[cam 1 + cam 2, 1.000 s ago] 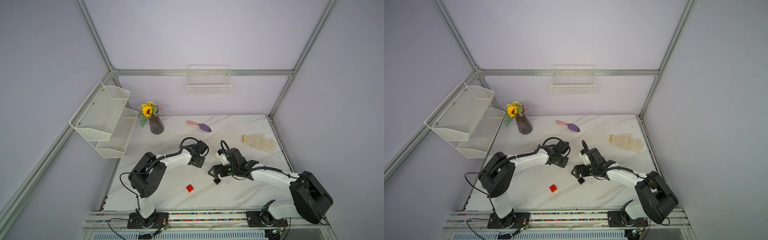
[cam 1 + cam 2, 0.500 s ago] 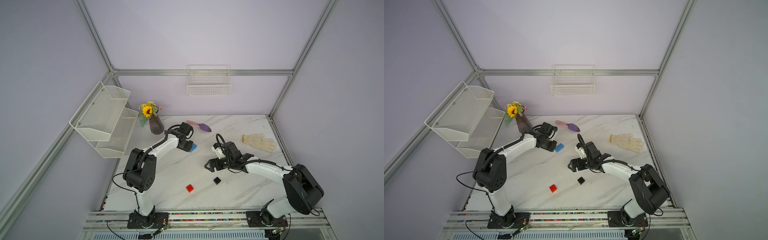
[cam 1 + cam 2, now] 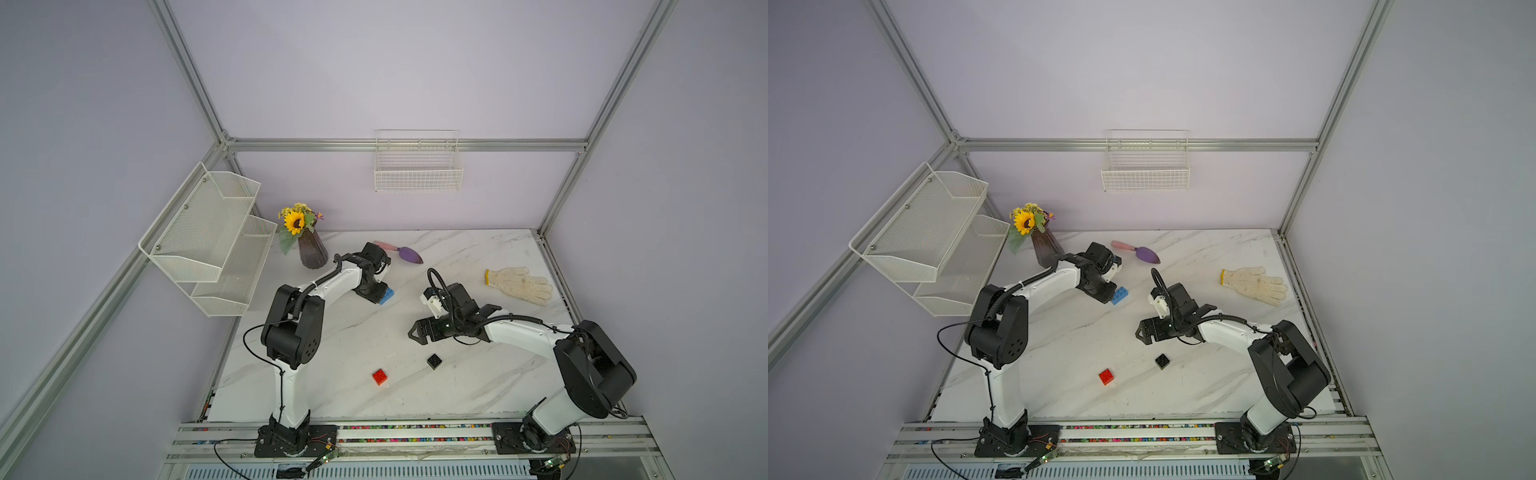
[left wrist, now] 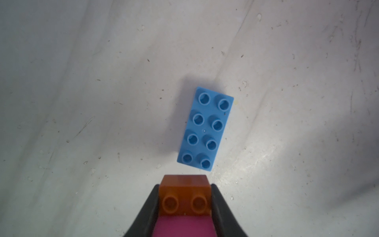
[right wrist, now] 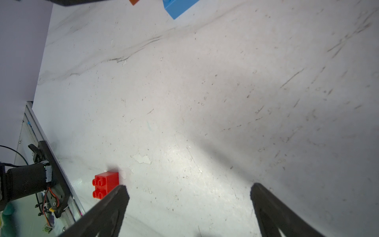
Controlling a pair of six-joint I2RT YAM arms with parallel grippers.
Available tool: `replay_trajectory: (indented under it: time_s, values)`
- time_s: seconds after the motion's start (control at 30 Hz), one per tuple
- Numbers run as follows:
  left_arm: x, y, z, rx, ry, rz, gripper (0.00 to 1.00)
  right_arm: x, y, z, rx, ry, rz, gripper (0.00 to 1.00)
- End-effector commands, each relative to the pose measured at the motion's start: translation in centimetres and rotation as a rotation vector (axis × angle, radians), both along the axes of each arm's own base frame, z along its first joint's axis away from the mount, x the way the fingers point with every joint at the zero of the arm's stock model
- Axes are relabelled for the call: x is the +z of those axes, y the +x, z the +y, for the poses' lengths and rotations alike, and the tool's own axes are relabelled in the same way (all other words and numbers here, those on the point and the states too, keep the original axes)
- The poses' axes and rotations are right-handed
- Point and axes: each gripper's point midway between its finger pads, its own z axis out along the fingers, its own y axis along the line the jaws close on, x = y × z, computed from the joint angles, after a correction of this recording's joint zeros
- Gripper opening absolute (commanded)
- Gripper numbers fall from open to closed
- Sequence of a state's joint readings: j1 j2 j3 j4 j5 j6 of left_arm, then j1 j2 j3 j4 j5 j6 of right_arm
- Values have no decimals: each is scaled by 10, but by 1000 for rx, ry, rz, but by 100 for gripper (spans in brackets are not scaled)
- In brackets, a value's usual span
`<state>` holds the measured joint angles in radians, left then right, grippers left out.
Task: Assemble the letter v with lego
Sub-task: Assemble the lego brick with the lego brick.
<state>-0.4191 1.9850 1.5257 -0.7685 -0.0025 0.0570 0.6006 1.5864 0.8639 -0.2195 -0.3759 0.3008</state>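
In the left wrist view my left gripper (image 4: 184,185) is shut on an orange-brown brick (image 4: 184,195), and a pink brick (image 4: 184,226) sits against it between the fingers. The light-blue rectangle (image 4: 205,128) lies studs up on the table just beyond the orange brick. In both top views this gripper (image 3: 374,293) hovers beside the blue brick (image 3: 386,296) at the back left. The black brick (image 3: 434,361) and the red brick (image 3: 379,377) lie loose toward the front. My right gripper (image 3: 417,333) stands open and empty, just behind the black brick. In the right wrist view the red brick (image 5: 105,184) lies beside one fingertip (image 5: 114,197).
A pink-handled purple trowel (image 3: 401,252) and a white glove (image 3: 519,284) lie at the back. A vase of sunflowers (image 3: 311,249) stands in the back left corner near my left arm. A wire shelf (image 3: 208,237) and a wall basket (image 3: 417,166) hang above the table.
My left arm swung from the table's middle to the back left, stopping beside the blue brick. My right gripper drew back from the middle, away from the black brick. Both grips are unchanged.
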Motion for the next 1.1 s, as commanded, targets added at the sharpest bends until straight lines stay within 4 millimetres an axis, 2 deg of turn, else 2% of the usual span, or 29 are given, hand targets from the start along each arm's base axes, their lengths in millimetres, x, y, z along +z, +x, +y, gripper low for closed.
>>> replay_trajectory:
  time_s: [0.0,0.47,0.73,0.9,1.07]
  values:
    - [-1,2,-3,-71,-2,3,26,1,1,3,20,-8,-12,97]
    - [-6,8,-1,-91,39,14,26,-5,-2,3,19,3,8,97]
    - [10,7,-7,-87,-13,-24,26,-9,-4,2,18,-2,17,97]
    - [14,7,-9,-106,-22,-30,26,-10,-4,2,17,-3,18,97]
    - [6,11,-9,-121,-2,-21,26,-10,-3,2,18,-7,20,97]
